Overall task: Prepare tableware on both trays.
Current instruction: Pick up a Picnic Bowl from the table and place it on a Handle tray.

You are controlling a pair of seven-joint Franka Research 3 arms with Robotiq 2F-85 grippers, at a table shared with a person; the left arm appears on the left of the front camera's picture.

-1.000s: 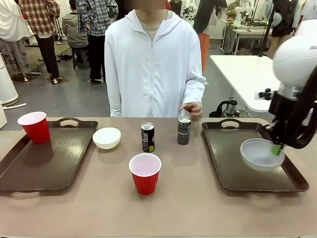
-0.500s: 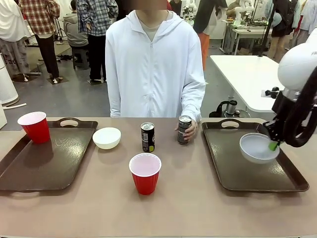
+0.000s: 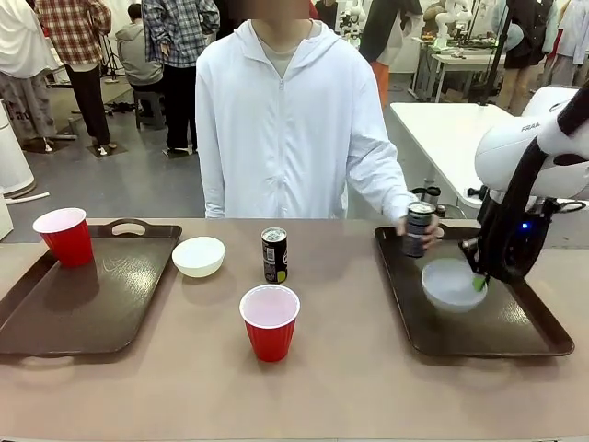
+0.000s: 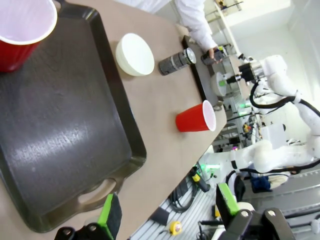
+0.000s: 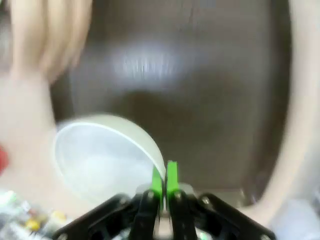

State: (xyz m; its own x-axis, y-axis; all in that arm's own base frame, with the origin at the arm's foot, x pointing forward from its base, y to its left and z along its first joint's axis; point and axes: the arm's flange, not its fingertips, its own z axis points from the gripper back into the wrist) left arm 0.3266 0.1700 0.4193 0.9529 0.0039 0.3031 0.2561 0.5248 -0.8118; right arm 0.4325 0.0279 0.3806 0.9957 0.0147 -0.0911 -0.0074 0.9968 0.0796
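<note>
My right gripper (image 3: 479,281) (image 5: 164,179) is shut on the rim of a whitish bowl (image 3: 449,284) (image 5: 100,155), low over the right tray (image 3: 515,322) (image 5: 200,75). The person's hand holds a dark can (image 3: 418,228) over that tray's far left corner. A red cup (image 3: 63,236) (image 4: 20,25) stands on the left tray (image 3: 92,295) (image 4: 65,125). On the table between the trays are a second bowl (image 3: 199,256) (image 4: 135,54), a can (image 3: 274,254) (image 4: 175,61) and a red cup (image 3: 270,321) (image 4: 196,117). My left gripper (image 4: 167,210) is open short of the left tray's near end.
The person in a white hoodie (image 3: 285,120) stands at the table's far edge, arm stretched toward the right tray. My right arm (image 3: 525,175) hangs over that tray's right side. A white table (image 3: 460,138) stands behind.
The person lifted the right-hand can off the table and carried it to the right tray. My right gripper moved the bowl leftward and lower over that tray.
</note>
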